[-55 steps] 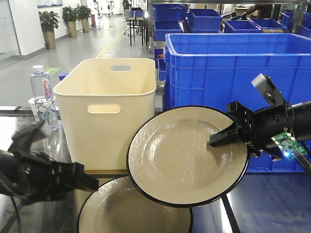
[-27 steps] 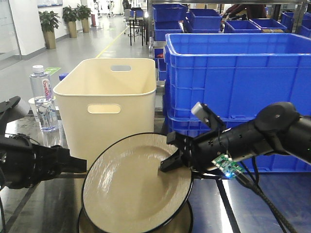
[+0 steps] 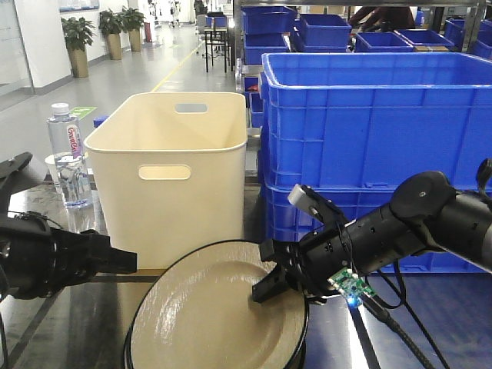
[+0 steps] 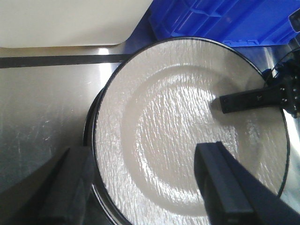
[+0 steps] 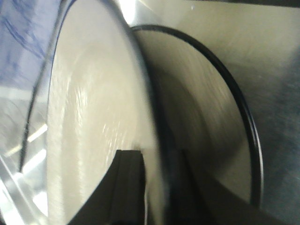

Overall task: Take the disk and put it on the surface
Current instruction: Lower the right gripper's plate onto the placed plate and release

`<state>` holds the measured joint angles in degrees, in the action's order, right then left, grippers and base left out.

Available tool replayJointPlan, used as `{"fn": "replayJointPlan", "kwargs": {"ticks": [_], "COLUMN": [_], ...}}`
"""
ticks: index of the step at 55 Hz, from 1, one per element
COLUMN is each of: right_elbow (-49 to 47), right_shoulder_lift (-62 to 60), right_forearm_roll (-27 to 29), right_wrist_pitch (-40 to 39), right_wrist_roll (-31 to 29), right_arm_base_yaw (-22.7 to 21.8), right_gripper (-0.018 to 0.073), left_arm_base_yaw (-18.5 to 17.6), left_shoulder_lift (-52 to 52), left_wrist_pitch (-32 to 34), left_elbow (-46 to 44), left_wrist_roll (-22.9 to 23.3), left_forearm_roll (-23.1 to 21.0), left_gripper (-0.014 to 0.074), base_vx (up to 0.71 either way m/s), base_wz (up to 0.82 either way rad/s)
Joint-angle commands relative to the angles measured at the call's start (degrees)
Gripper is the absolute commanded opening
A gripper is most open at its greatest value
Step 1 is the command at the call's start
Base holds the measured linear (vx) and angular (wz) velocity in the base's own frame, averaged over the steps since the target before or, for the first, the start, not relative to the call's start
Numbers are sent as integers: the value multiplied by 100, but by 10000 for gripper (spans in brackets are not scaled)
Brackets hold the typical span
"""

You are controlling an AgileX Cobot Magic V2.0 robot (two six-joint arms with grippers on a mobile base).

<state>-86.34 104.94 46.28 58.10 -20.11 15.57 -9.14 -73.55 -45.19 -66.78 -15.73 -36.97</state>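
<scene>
The disk [image 3: 204, 315] is a cream plate with a black rim. My right gripper [image 3: 265, 288] is shut on its right edge, one finger [image 4: 248, 98] lying across its face. It hangs clearly tilted just over a second, similar plate [image 5: 206, 108] that lies on the glossy dark surface [image 4: 42, 108]. Whether the two plates touch is unclear. My left gripper [image 4: 147, 187] hovers open to the left of the disk, clear of it. In the right wrist view the held disk [image 5: 89, 117] fills the left half, clamped by my right gripper [image 5: 150, 164].
A cream plastic bin [image 3: 173, 169] stands right behind the plates. Stacked blue crates [image 3: 369, 115] are to its right and a water bottle [image 3: 65, 150] to its left. A black tape line [image 4: 61, 61] crosses the tabletop.
My right arm has carried the disk down and to the left, from raised and steeply tilted to still clearly tilted over the second plate. The left arm shifted early on, then held still.
</scene>
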Motion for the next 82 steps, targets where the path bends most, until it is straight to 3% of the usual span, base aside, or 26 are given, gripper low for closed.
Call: {"fn": "replayJointPlan", "kwargs": {"ticks": [1,7,13,19,35,42,54,59,82], "right_elbow": [-214,-235,-332,-559,-682,-682,-682,-682,-682], "right_shoulder_lift": [-310,-357,-528,-742,-1225,-1260,-1246,-1246,-1246], "right_forearm_roll": [48,-188,-564,-1095,-2281,-2286,-2289,-2289,-2289], "right_wrist_pitch": [-40,-72,-169,-122,-100,-116,-116,-116,-116], "right_wrist_roll": [-232,-444,-611,-565,344,461,461,461,455], "right_arm_base_yaw": [-18,-18,-25,-25,-25,-25,-25,-25,-25], "right_gripper": [349,486,561,575,566,551,526,515,491], "left_arm_base_yaw": [4,4,4,4,4,4,4,4,4], "left_shoulder_lift": [194,194,194,194,194,194,194,194,194], "left_wrist_pitch": [299,334,391,431,519,562,547,547,545], "left_elbow": [-168,-168,-168,-168,-168,-168,-168,-168,-168], "left_wrist_roll": [14,9,-4,-4,-4,-4,-4,-4,-4], "left_forearm_roll": [-160,-160,-160,-165,-165,-180,-180,-180,-180], "left_gripper": [553,553,553,553,542,433,96,-3,-9], "base_vx": [0,0,0,0,0,0,0,0,0], "base_wz": [0,0,0,0,0,0,0,0,0]}}
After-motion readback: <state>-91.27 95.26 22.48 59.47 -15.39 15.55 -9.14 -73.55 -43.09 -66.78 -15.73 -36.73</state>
